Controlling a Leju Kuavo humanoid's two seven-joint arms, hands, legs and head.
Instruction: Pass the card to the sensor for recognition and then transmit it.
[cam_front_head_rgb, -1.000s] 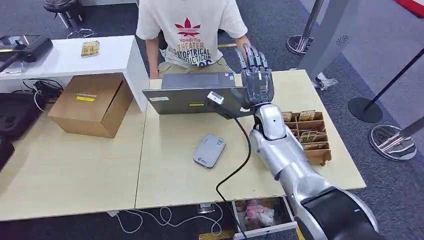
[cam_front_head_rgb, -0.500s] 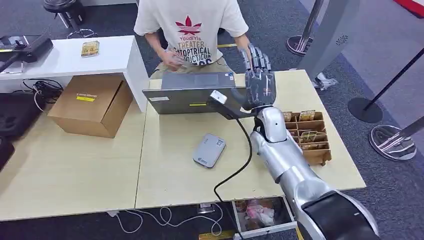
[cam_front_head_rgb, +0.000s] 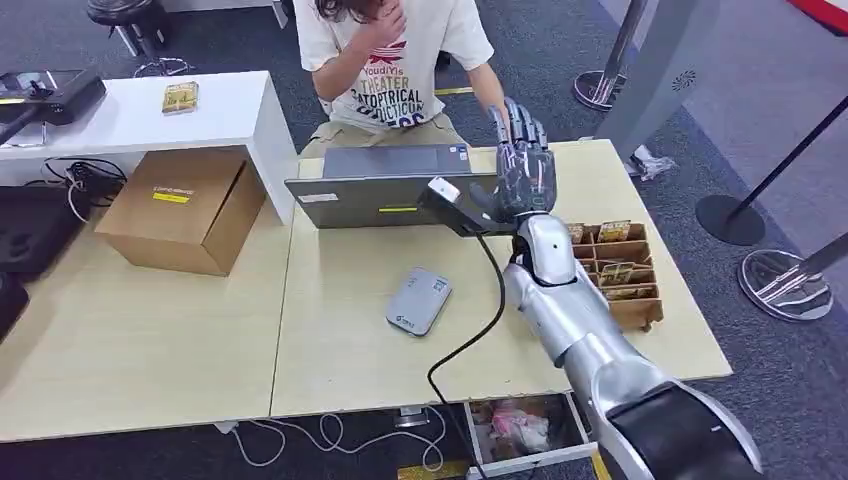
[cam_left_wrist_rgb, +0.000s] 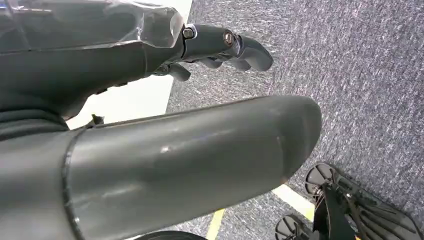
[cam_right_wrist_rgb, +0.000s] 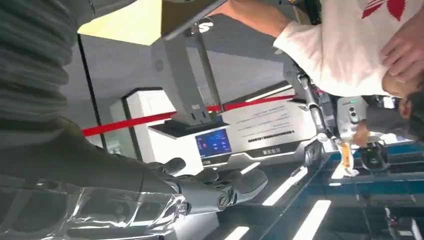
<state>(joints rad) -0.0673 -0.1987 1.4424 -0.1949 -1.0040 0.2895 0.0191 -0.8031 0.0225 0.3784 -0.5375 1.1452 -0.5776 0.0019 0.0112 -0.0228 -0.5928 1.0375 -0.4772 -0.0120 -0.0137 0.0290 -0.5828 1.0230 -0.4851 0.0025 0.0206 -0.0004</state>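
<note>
The grey sensor is seen lying flat on the table. Beyond it, at one o'clock, the right hand is raised upright — fingers spread, nothing held (the card cannot be made out). The left hand hangs over carpet, fingers open, empty. A person sits behind the laptop.

Matt pale wood-look table
</note>
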